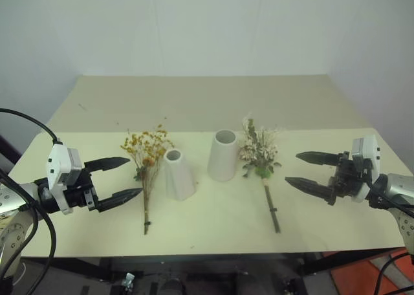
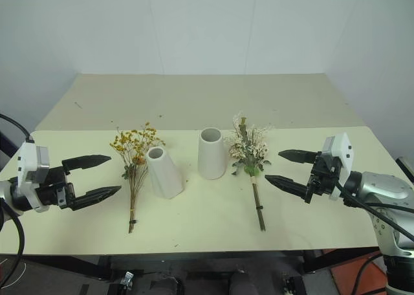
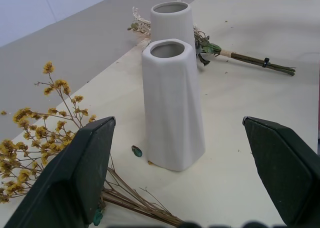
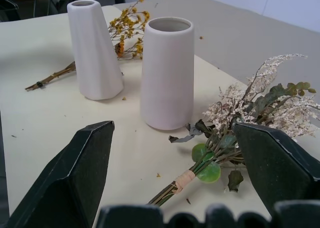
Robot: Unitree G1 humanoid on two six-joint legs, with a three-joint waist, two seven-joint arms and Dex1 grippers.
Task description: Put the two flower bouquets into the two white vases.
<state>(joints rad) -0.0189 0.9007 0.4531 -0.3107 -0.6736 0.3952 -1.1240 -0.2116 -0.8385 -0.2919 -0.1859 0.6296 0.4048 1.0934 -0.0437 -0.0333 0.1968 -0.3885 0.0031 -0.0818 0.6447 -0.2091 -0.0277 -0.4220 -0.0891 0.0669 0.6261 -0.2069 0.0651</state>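
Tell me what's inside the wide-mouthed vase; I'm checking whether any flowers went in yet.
No stems rise from the wide-mouthed vase; its mouth looks empty, though its bottom is hidden. Both bouquets lie on the table.

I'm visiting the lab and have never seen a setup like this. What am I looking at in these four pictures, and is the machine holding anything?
It is a two-armed robot at a pale table. Two pictures come from a camera pair on its head, looking down over both arms. The other two come from cameras on its wrists, each looking out between that arm's two black fingers.

The left claw and right claw both hover open at the table's sides, holding nothing.

Between them on the table, from the robot's left to its right: a spray of yellow dried flowers lying flat, a narrow-necked white vase, a wide-mouthed white vase, and a bouquet of white sprigs and green leaves, also lying flat. Both vases stand upright and empty.
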